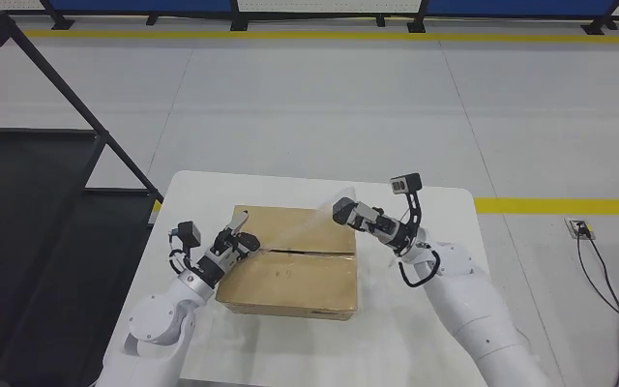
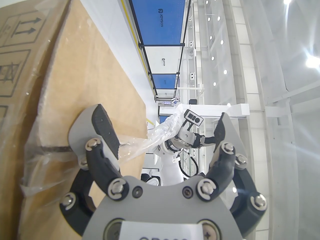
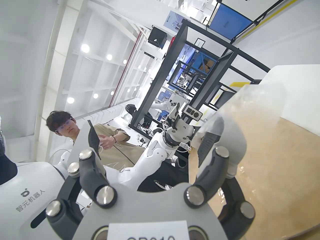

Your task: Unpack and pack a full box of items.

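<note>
A closed brown cardboard box (image 1: 290, 281) lies on the white table (image 1: 406, 329). A strip of clear tape (image 1: 295, 227) is lifted off its top seam and stretches between the two grippers. My left gripper (image 1: 240, 242) is at the box's left end, open (image 2: 162, 131), with one pad (image 2: 105, 128) against the box top (image 2: 75, 76) beside the tape (image 2: 167, 123). My right gripper (image 1: 343, 210) hovers over the box's far right corner, open (image 3: 150, 138). Crumpled tape (image 3: 240, 101) clings over one of its fingers (image 3: 210, 141), above the box (image 3: 275, 163).
A black metal rack (image 1: 48, 223) stands off the table's left side. Bare table surface lies to the right of the box and along the front edge. A yellow floor line (image 1: 542, 205) runs behind the table.
</note>
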`<action>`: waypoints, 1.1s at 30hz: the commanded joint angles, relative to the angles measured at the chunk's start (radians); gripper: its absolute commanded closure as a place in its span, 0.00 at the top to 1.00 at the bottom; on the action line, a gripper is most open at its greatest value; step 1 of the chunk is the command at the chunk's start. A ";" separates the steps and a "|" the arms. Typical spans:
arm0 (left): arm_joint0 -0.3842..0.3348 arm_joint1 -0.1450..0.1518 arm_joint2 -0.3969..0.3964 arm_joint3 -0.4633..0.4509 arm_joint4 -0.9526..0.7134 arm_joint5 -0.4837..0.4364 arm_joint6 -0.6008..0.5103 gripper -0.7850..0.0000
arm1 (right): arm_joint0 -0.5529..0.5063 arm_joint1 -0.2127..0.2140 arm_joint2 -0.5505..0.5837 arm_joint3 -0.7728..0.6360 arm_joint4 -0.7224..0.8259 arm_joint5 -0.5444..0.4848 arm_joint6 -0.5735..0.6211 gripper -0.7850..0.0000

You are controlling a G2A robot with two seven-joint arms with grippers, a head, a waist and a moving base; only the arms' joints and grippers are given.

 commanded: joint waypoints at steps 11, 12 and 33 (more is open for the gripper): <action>-0.004 0.001 0.012 0.001 0.006 0.006 0.008 1.00 | 0.035 0.012 0.002 0.006 0.094 0.071 0.070 1.00; -0.004 0.001 0.012 0.001 0.006 0.006 0.008 1.00 | 0.038 0.012 0.003 0.007 0.104 0.071 0.070 1.00; 0.020 0.006 -0.009 -0.019 -0.020 -0.014 0.013 1.00 | 0.132 -0.033 -0.101 0.062 -0.306 0.139 -0.375 1.00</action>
